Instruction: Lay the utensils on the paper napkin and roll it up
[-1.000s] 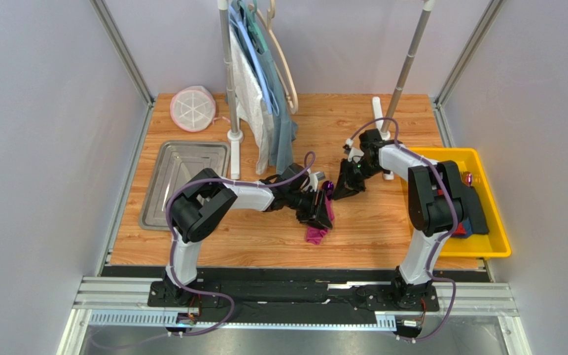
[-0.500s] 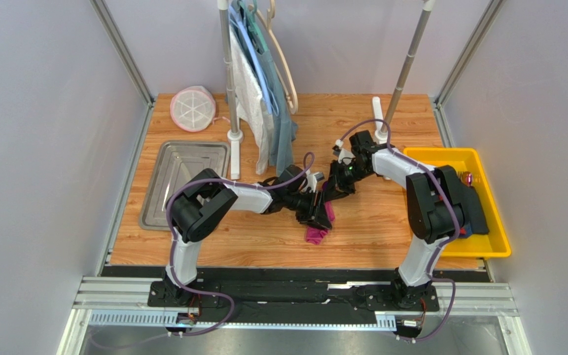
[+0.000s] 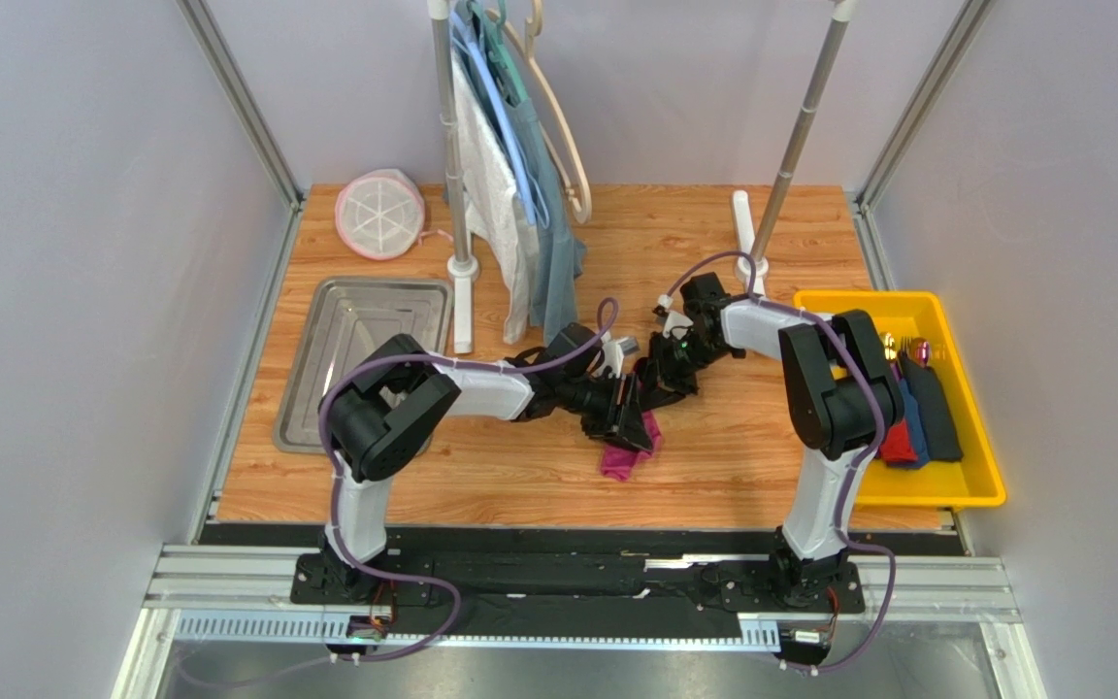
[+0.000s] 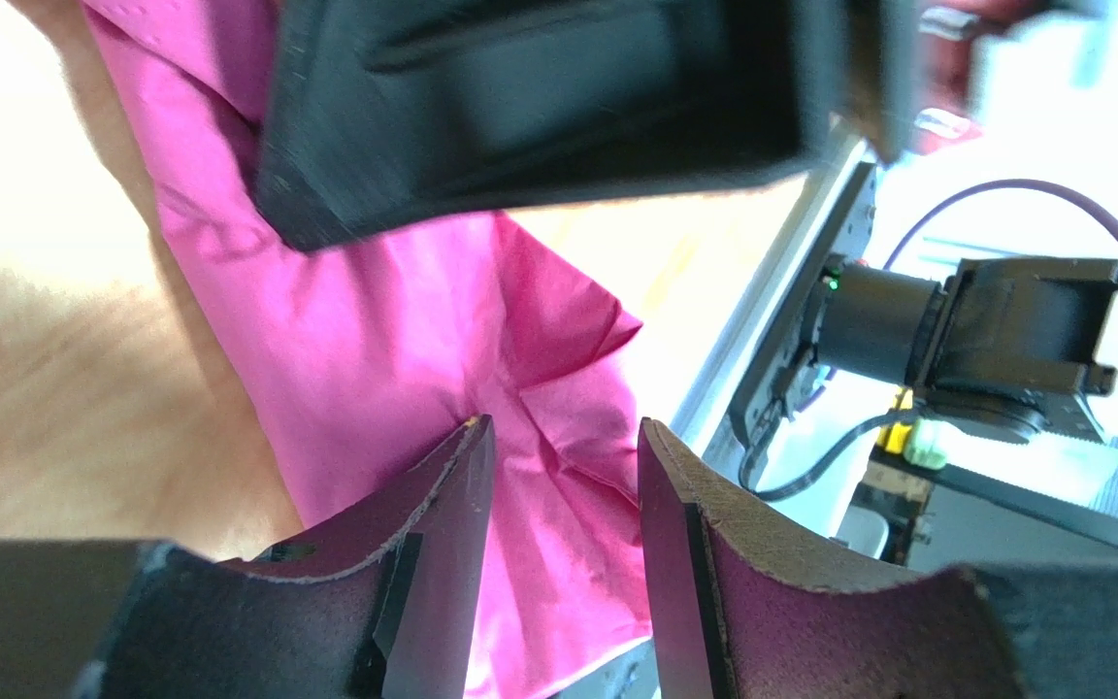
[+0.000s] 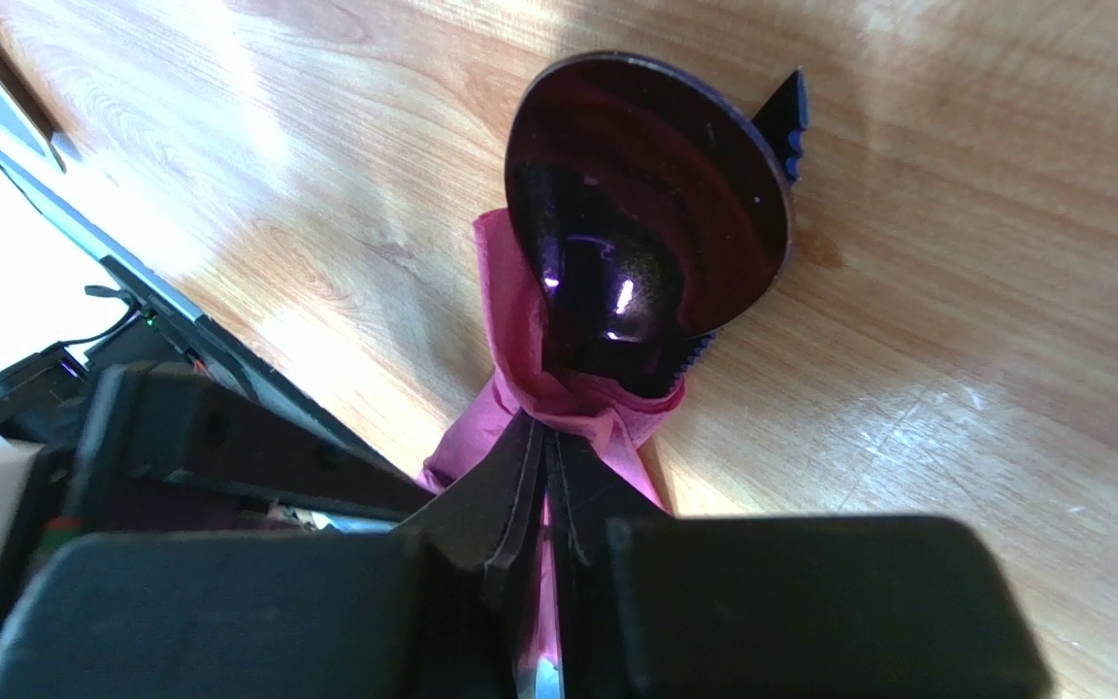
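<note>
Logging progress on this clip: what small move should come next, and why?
Probably close the left claw on the napkin: its jaws stand open over the crumpled paper, while the right claw pinches the napkin's end by the spoon.

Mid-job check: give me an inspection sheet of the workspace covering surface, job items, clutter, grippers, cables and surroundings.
Surface: wooden table, no damage seen.
Job's things: pink napkin bunched around the utensils; the spoon bowl sticks out of one end.
Clutter: metal tray at left; round white basket at the far left corner; yellow bin at right holding a red bundle and a dark blue bundle.
Grippers: right gripper shut on the napkin just below the spoon bowl; left gripper jaws apart over the napkin.
Cables: purple cables looped along both arms.
Surroundings: clothes rack with hanging garments at the back.
</note>
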